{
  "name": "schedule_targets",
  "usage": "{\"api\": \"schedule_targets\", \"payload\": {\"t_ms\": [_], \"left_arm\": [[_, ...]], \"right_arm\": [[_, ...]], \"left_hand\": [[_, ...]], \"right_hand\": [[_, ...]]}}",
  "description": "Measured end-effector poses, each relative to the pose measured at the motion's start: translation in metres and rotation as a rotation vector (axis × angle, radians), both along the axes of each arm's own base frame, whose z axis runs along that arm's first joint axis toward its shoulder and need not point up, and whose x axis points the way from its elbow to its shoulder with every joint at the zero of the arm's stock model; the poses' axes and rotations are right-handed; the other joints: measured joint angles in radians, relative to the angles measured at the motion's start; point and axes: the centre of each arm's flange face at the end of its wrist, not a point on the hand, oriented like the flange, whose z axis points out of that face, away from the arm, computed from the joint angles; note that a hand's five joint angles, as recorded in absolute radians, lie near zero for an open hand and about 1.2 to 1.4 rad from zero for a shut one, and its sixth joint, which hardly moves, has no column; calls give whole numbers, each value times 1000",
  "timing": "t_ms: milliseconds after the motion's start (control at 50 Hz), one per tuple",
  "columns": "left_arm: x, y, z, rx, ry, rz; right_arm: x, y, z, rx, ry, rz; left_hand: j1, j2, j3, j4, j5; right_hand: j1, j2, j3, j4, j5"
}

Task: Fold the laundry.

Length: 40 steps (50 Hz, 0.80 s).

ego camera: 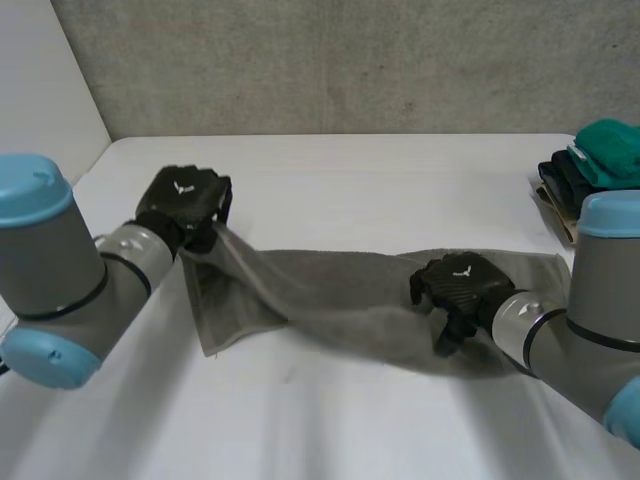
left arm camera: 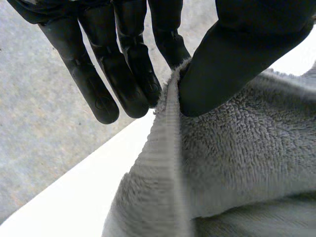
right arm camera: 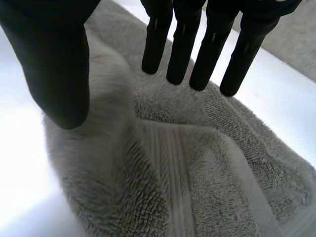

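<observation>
The left hand point(ego camera: 183, 200) pinches an edge of the grey towel point(ego camera: 340, 300) between thumb and fingers, lifting that end off the white surface point(ego camera: 330, 170). The right hand point(ego camera: 462, 285) is over the towel's other end, fingers straight, gripping nothing. Beyond it sits a stack of folded clothes point(ego camera: 598, 165), teal on top.

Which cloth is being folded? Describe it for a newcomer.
On the white table, look at the middle. The grey towel stretches there, one edge pinched up by the left hand, the open right hand near its other end. It is loose and grey, unlike the folded dark and green stack at the right edge.
</observation>
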Motion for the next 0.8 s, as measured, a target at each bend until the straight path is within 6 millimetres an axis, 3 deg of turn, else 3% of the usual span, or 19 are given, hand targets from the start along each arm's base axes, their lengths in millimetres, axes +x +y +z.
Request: {"api": "schedule_targets", "payload": {"t_ms": [60, 140, 240, 320, 400, 520, 800], "left_arm": [[2, 7, -2, 5, -2, -2], [7, 21, 3, -2, 1, -6], [12, 36, 11, -20, 8, -10], [17, 47, 17, -41, 16, -11], [20, 56, 21, -66, 25, -9], [25, 63, 24, -87, 32, -4], [37, 56, 16, -67, 26, 41]], "right_arm": [[0, -8, 7, -12, -4, -6], [-6, -25, 41, -62, -30, -26], [-9, -33, 72, -84, -37, -12], [-7, -37, 79, -77, 8, 32], [-3, -42, 69, -78, 84, 83], [2, -48, 34, -63, 209, 174], [4, -42, -21, -16, 275, 292]], "left_hand": [[0, 0, 0, 0, 0], [0, 0, 0, 0, 0], [0, 0, 0, 0, 0], [0, 0, 0, 0, 0], [0, 0, 0, 0, 0], [0, 0, 0, 0, 0], [0, 0, 0, 0, 0]], "right_hand": [[-22, -32, -34, -33, -40], [-32, -49, -53, -52, -60], [-32, -49, -53, -52, -61], [-38, -53, -59, -58, -67], [-41, -59, -61, -60, -71], [-42, -59, -62, -61, -74], [-91, -102, -104, -106, -101]]}}
